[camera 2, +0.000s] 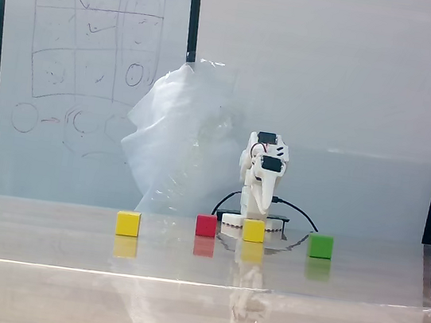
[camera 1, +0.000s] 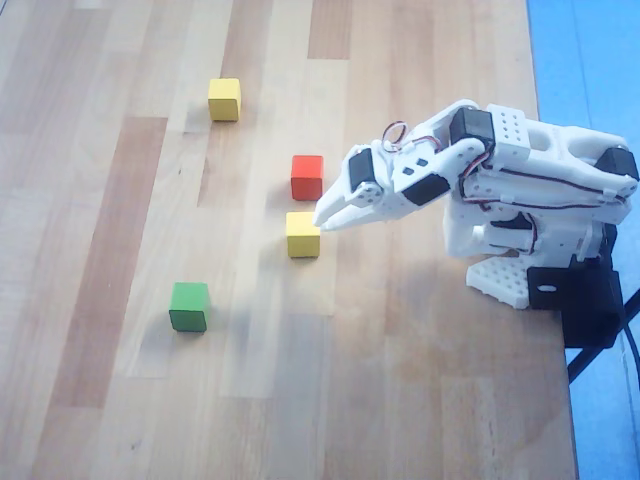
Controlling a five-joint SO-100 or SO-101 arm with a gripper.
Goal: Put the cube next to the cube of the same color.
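Observation:
Two small yellow cubes lie on the wooden table. One yellow cube [camera 1: 303,234] [camera 2: 253,230] sits just below the red cube, right beside my fingertips. The other yellow cube [camera 1: 224,99] [camera 2: 128,223] rests far off toward the top left of the overhead view. My white gripper [camera 1: 322,217] [camera 2: 254,213] points left with its jaws together, tips at the near cube's upper right corner and holding nothing. In the fixed view the gripper hangs straight down behind the near yellow cube.
A red cube [camera 1: 307,177] [camera 2: 206,225] sits just above the near yellow one. A green cube [camera 1: 189,306] [camera 2: 320,245] lies lower left in the overhead view. The arm's base [camera 1: 520,270] stands by the table's right edge. A crumpled plastic sheet [camera 2: 178,140] sits behind.

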